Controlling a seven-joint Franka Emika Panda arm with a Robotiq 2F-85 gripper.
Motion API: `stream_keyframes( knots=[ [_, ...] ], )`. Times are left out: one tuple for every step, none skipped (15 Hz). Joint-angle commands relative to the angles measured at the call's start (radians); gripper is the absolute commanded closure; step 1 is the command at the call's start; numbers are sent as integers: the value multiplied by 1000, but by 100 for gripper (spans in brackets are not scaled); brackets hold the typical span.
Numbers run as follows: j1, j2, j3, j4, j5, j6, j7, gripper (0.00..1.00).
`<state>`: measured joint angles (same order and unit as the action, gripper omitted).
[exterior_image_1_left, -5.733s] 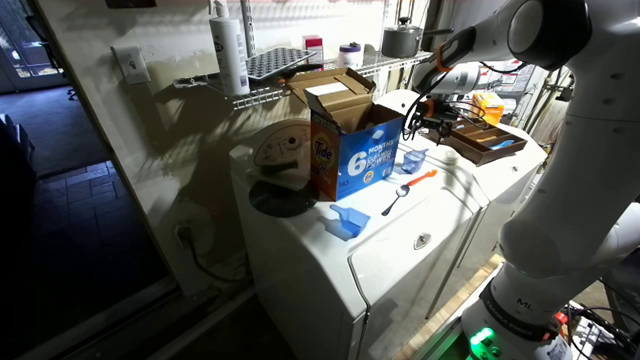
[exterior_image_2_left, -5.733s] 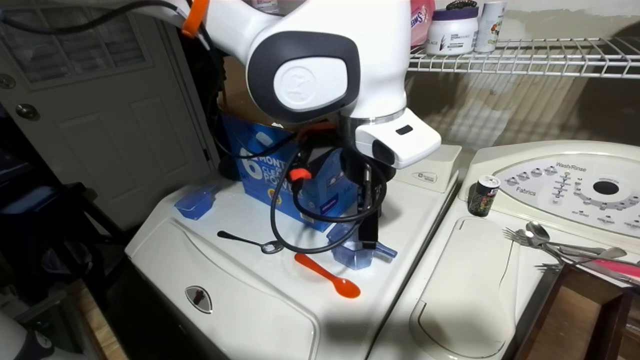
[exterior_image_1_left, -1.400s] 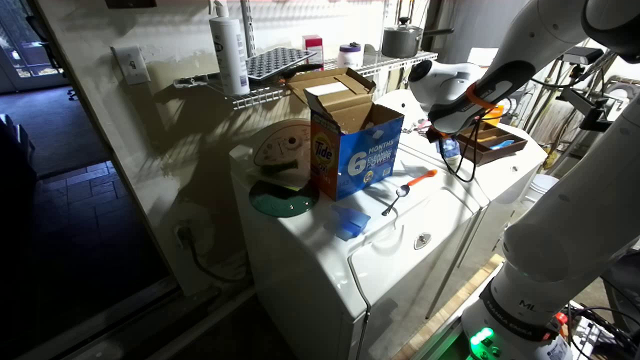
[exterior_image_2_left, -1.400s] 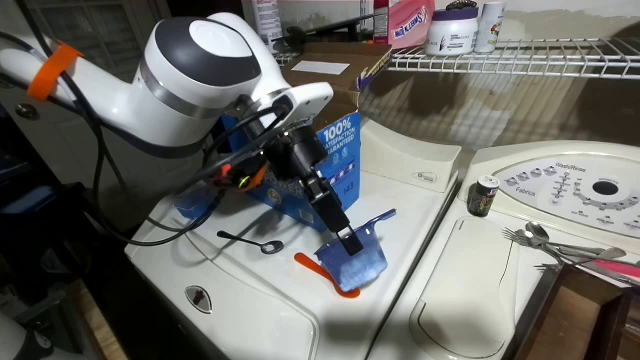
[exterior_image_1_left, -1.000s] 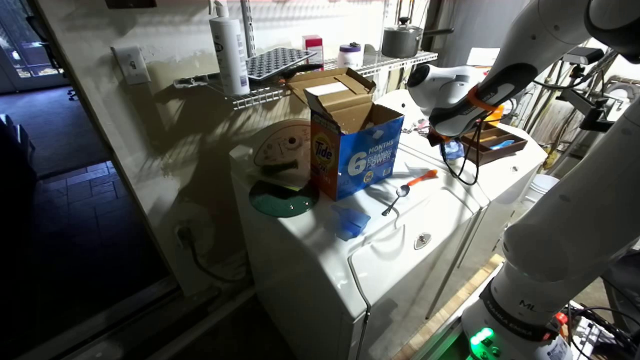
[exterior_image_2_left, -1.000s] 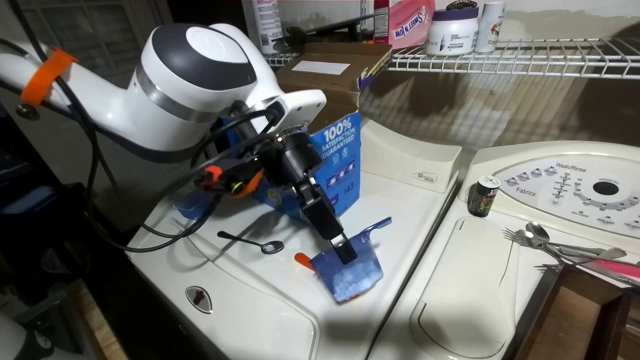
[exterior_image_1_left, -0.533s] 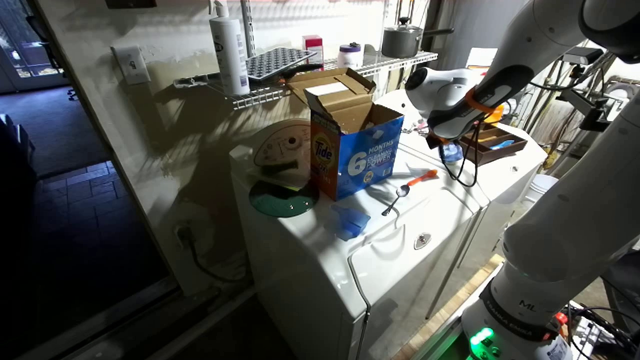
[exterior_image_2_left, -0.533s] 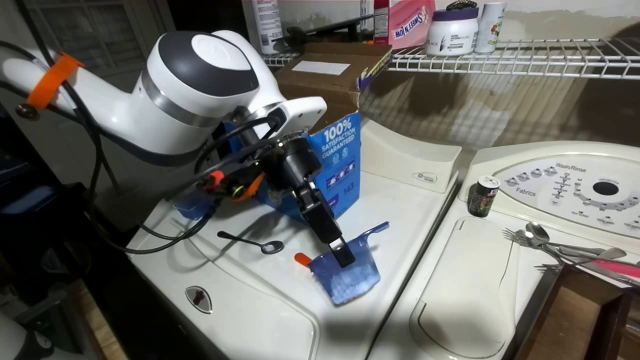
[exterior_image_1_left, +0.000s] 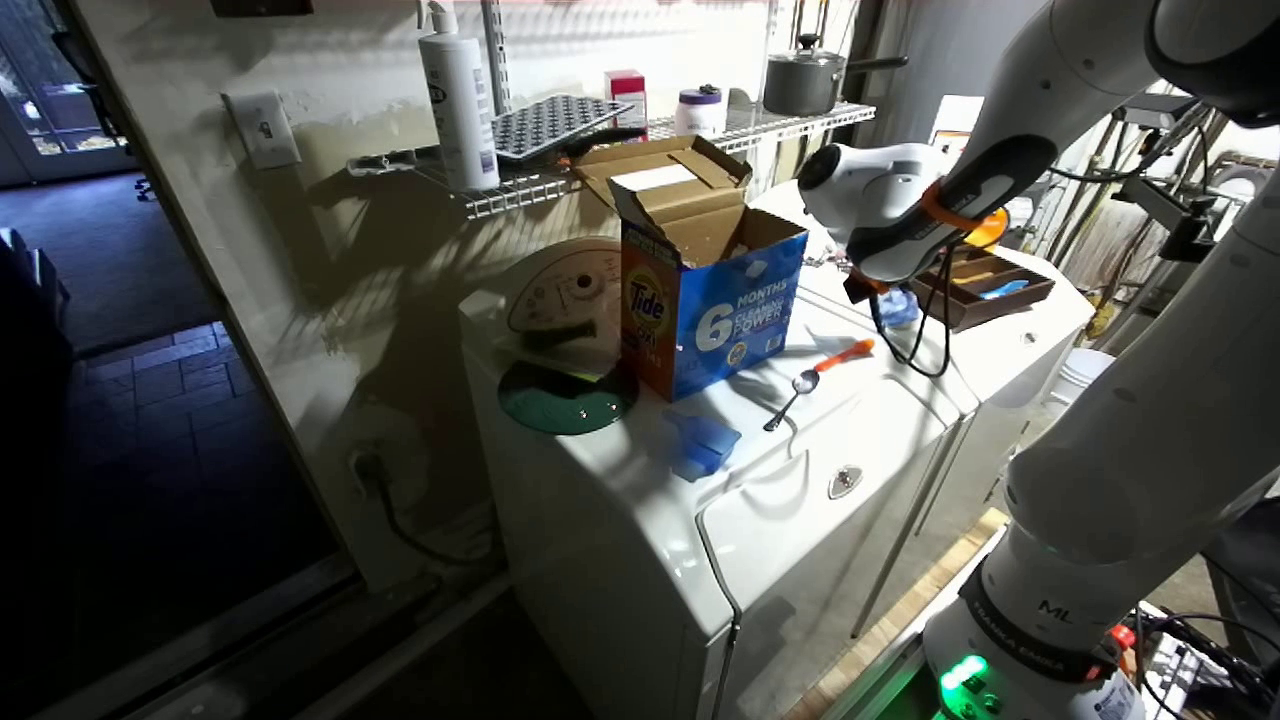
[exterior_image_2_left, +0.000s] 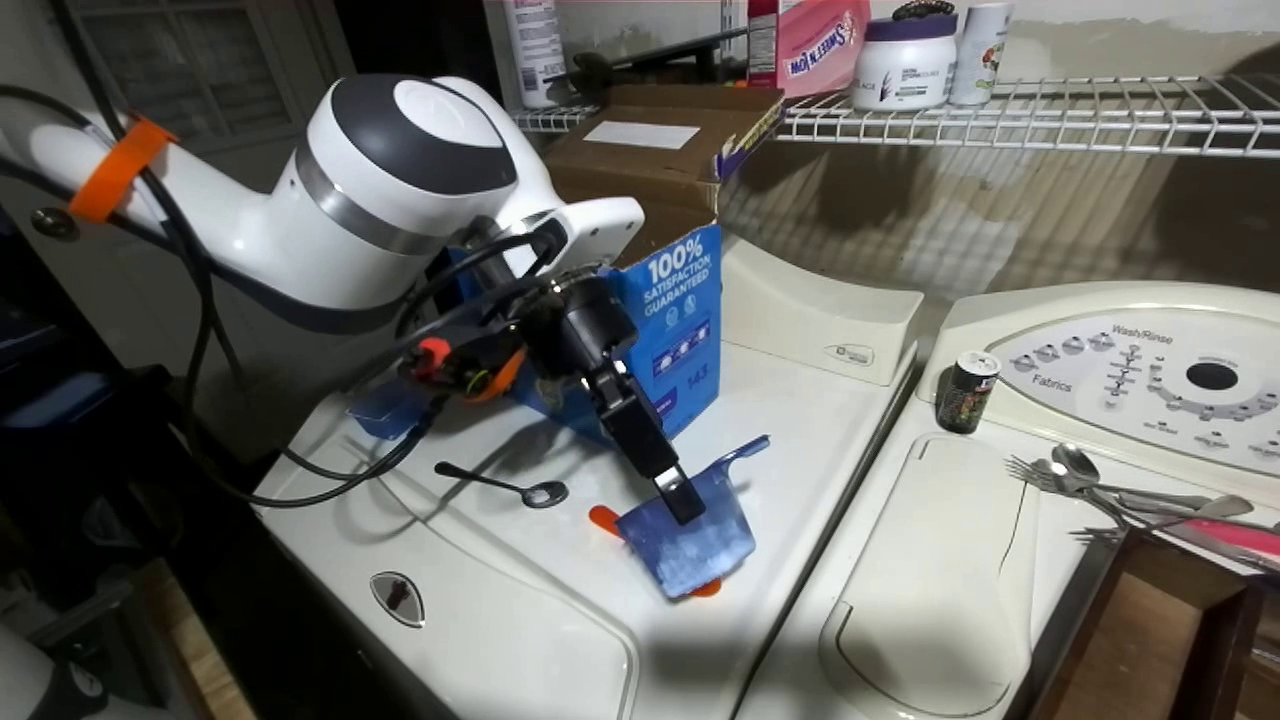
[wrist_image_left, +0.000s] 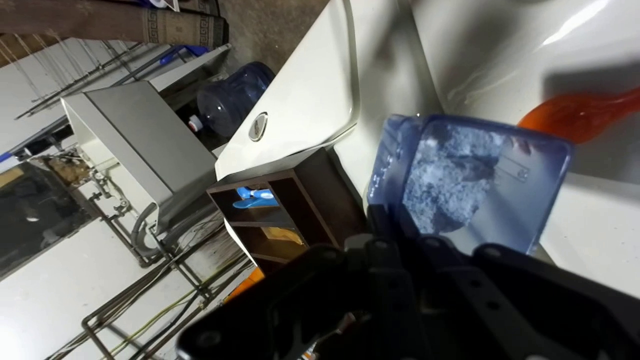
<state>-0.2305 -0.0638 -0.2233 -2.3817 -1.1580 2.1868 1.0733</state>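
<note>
While one scoop (exterior_image_2_left: 700, 545) of powder (wrist_image_left: 445, 182) hangs in the air, its wall clasped by the gripper (wrist_image_left: 394, 220), one orange spoon (exterior_image_1_left: 847, 354) lies near it on a white machine (exterior_image_2_left: 800, 410). One metal spoon (exterior_image_2_left: 532, 492), a second scoop (exterior_image_1_left: 705, 443) and one open box (exterior_image_1_left: 735, 318) share that top.

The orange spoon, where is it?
In an exterior view, the orange spoon lies right of the Tide box, beside the metal spoon; in the wrist view, at right, by the held blue scoop.
</note>
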Motion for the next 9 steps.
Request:
stream_keyframes(
  knots=[
    [6, 13, 12, -5, -88, -49, 76, 99],
    [6, 14, 12, -7, -101, -58, 84, 99],
    [6, 15, 12, -9, -114, -66, 93, 99],
    [6, 20, 11, -10, -127, -72, 102, 99],
    [6, 25, 11, -12, -144, -74, 114, 99],
    [7, 28, 11, -14, -155, -73, 123, 99],
    [7, 33, 11, -17, -174, -77, 139, 99],
    [8, 36, 11, -21, -190, -80, 150, 99],
    [9, 38, 12, -26, -206, -85, 165, 99]
  ],
)
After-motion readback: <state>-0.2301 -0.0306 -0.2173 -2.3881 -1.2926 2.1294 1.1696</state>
